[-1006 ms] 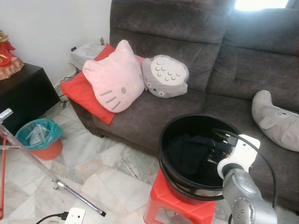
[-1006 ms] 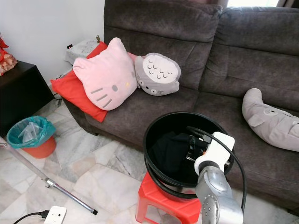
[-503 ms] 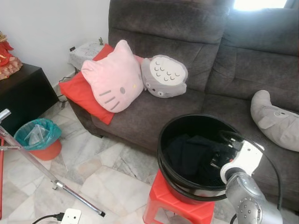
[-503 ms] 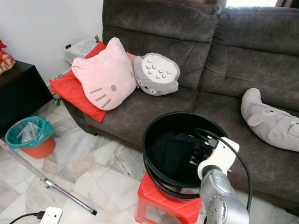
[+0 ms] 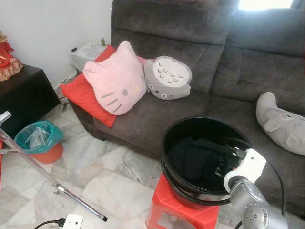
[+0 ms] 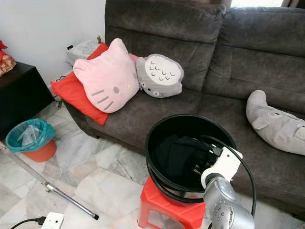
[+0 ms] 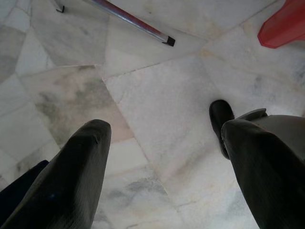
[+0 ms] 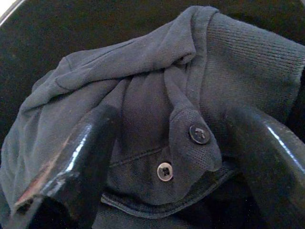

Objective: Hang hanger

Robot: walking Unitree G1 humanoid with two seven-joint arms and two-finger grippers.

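Note:
A black basin [image 5: 200, 119] stands on a red stool [image 5: 164, 212] in front of the sofa. A dark polo shirt [image 8: 143, 95] with two buttons [image 8: 198, 134] lies crumpled inside it. My right gripper [image 8: 167, 157] reaches down into the basin from its right rim, open, with one finger [image 8: 81, 157] on each side of the shirt's collar and placket. Its white wrist [image 5: 244, 164] sits at the rim. My left gripper [image 7: 162, 157] hangs open over the marble floor, holding nothing.
Behind the basin is a dark grey sofa [image 5: 190, 28] with a pink cat cushion [image 5: 116, 78], a grey cushion [image 5: 167, 78] and a grey plush [image 5: 279, 121]. On the left are a teal-lined bin [image 5: 37, 140], a slanted metal pole [image 5: 43, 169] and a black cabinet [image 5: 21, 93].
My right wrist has sunk a little lower and further right at the basin's rim. The head view shifted slightly.

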